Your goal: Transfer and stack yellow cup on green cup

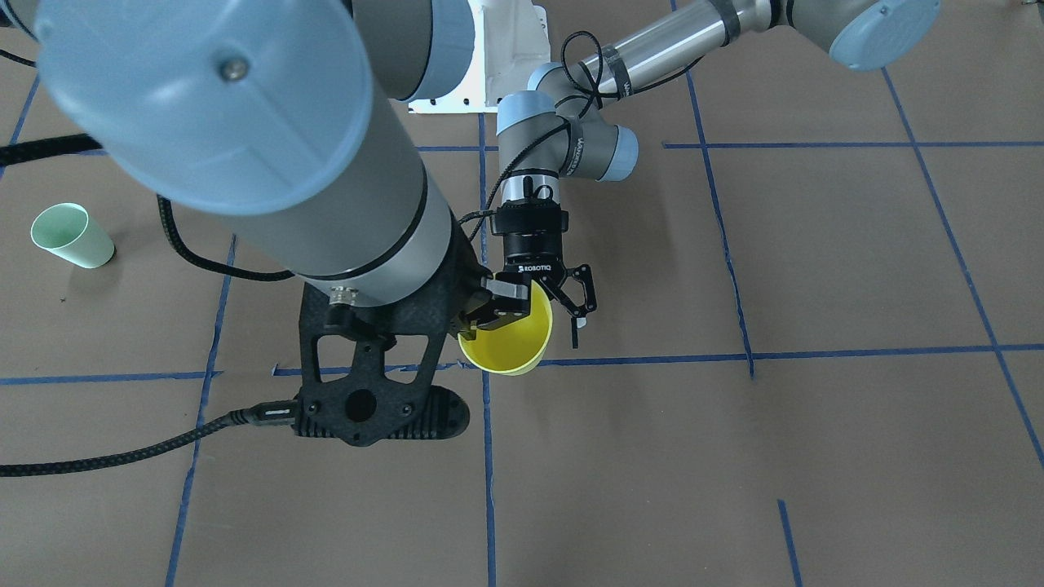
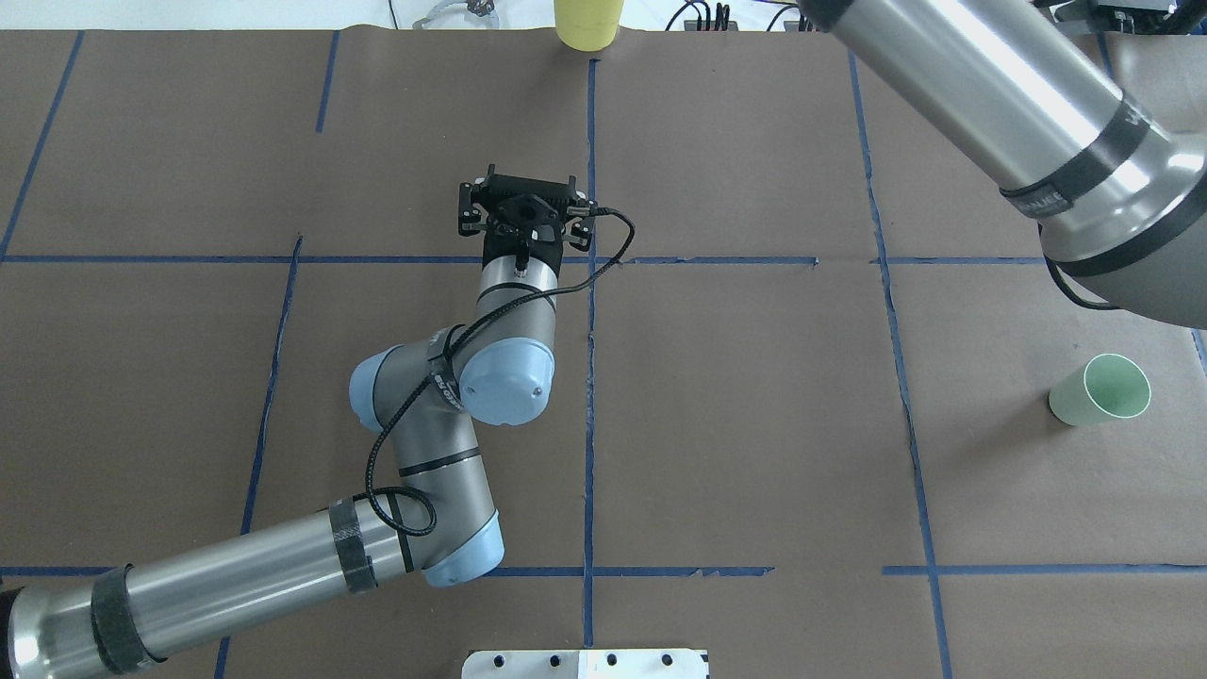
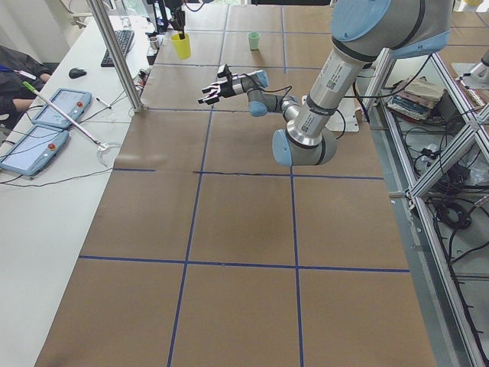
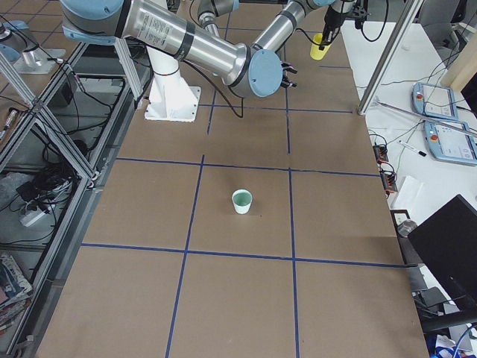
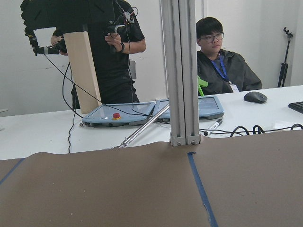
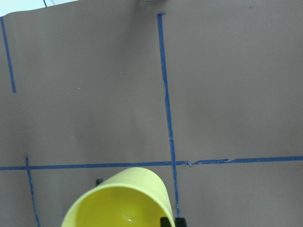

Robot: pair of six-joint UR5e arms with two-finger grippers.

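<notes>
Yellow plastic stood out most: the yellow cup (image 1: 510,341) hung clear of the table with its mouth up. The right gripper (image 1: 481,319) pinched it at the rim, fingers drawn narrow onto the cup's wall. In the overhead view it sat at the far, operators' edge of the brown paper (image 2: 735,415), just beside the middle blue tape line (image 2: 591,377). The right wrist camera looked past the cup's open mouth to the paper well below.

The left gripper (image 2: 521,193) was held level above the middle of the table. It pointed toward the operators' side, its jaws spread wide. From the front-facing camera the yellow cup overlapped this gripper. The view from the table's left end showed the two apart, with the cup farther out toward the edge.

The green cup (image 2: 1100,389) stood upright on the paper at the robot's right side, mouth up. It stood inside one taped square, well apart from the yellow cup and from both grippers.

The left wrist camera looked level over the paper's edge. It took in an aluminium post (image 5: 181,71), two teach pendants (image 5: 118,113) lying on the white bench, and a computer mouse (image 5: 255,97). A seated operator (image 5: 220,61) was behind the post, and a standing operator (image 5: 106,47) was further to the side.
</notes>
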